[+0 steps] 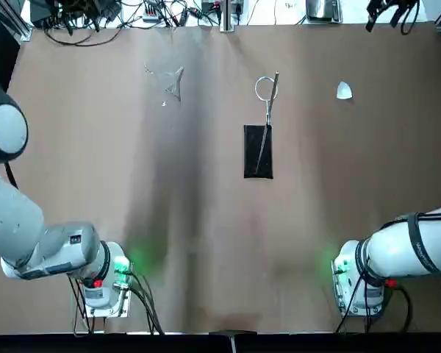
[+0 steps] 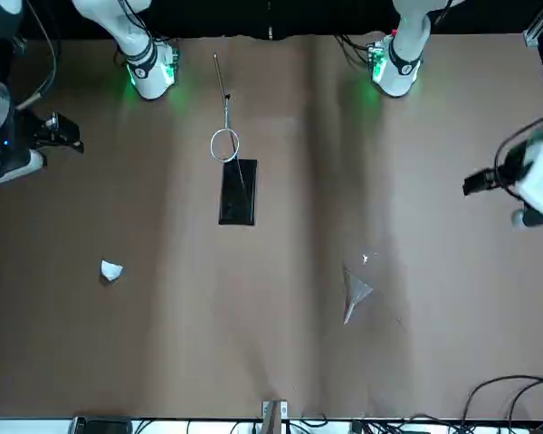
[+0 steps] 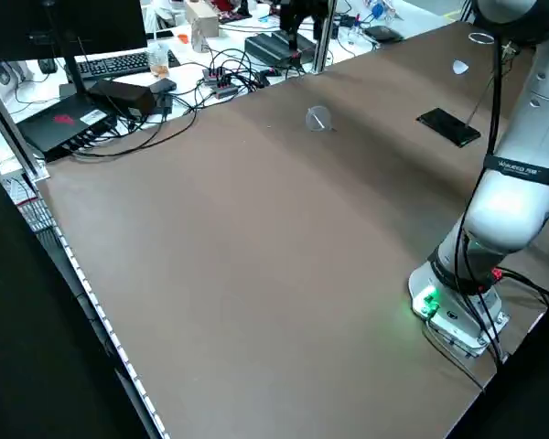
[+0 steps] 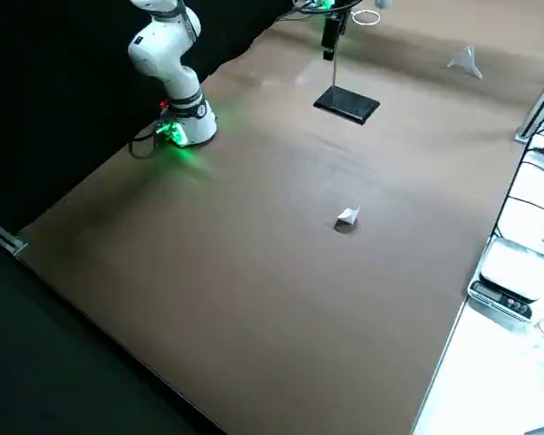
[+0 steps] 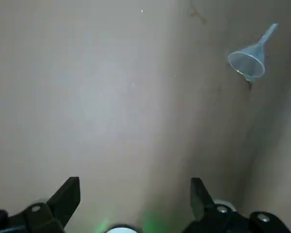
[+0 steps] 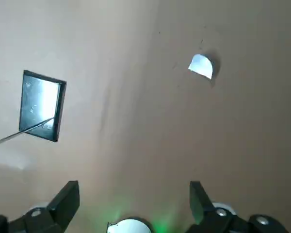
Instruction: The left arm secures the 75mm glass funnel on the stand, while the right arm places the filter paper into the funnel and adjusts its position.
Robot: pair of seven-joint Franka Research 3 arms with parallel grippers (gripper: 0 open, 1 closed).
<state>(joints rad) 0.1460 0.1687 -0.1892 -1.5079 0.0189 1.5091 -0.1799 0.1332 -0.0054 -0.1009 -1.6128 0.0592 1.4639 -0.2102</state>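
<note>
Together, the six views show two grippers, each with two fingers set well apart and nothing between them. We find the left gripper (image 5: pixel 136 180) raised above the left part of the table and the right gripper (image 6: pixel 135 183) raised above its right part. Behind them we count two arms, their two bases mounted along the robot's edge of the table (image 1: pixel 220 243).

Farther out we count one funnel (image 1: pixel 174 82), one filter paper (image 1: pixel 344 90) and one stand (image 1: pixel 258 158). The funnel lies on its side on the tabletop, to the left of the stand; the paper rests on the tabletop to the stand's right. The stand comprises one black base, one thin rod and one wire ring (image 1: pixel 264 88).

Comparing views, we see the funnel in the left wrist view, whereas the right wrist view gives us the paper and the stand's base. Only the left side view adds one monitor (image 3: pixel 50 32) and one keyboard (image 3: pixel 123 65) on the adjoining white surface; the right side view reveals one balance (image 4: pixel 506 285).

Among containers, we note a clear vessel (image 3: pixel 158 60) near the keyboard, its contents too small to tell. The funnel's open mouth shows in the left wrist view.
</note>
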